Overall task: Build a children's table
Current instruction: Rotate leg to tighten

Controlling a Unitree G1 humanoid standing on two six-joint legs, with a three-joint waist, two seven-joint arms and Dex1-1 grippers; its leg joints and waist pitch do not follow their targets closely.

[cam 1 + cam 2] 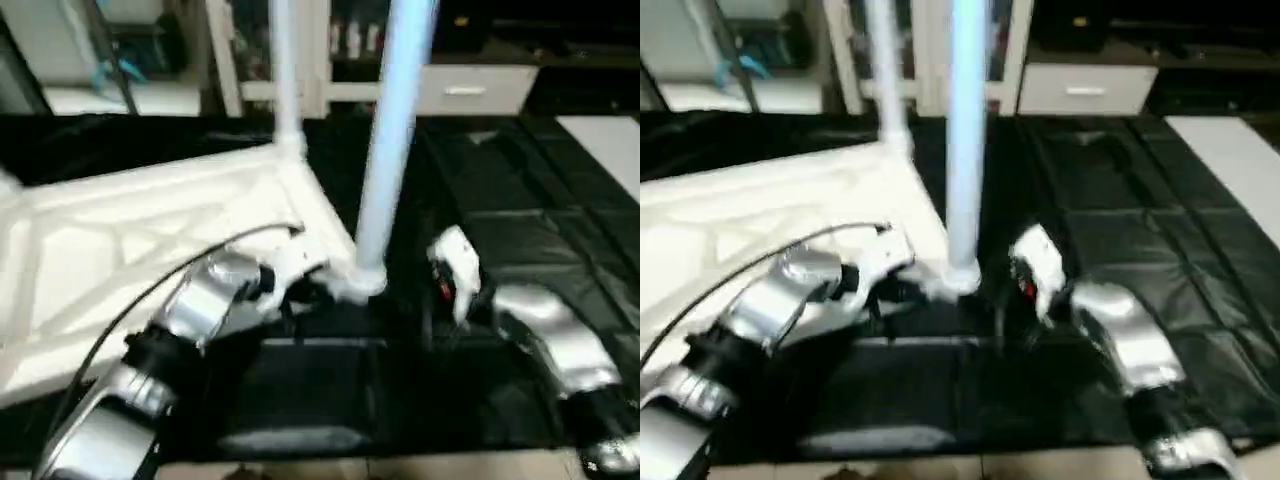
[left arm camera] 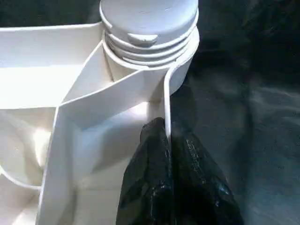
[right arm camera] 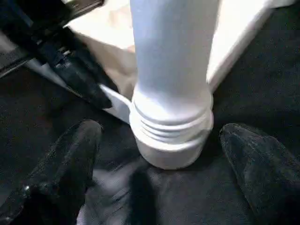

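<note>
Your near leg [image 3: 171, 70] stands in its corner socket [image 3: 171, 145] at twelve o'clock. Left gripper [image 2: 167, 140] pinches the tabletop [image 1: 130, 250] rim; right gripper [image 3: 159, 168] gapes empty. I'd check seating, then fetch another leg.

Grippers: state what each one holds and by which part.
Left gripper pinches the tabletop's rim wall beside the corner socket. Right gripper holds nothing, open around the leg.

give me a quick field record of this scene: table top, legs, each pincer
table top: white table top upside down on black work table, ribbed underside up
legs: near leg upright in corner socket; far leg upright at next corner
left pincer: left pincer shut on the top's rim beside the socket
right pincer: right pincer open, fingers either side of the socket, apart from it
</note>
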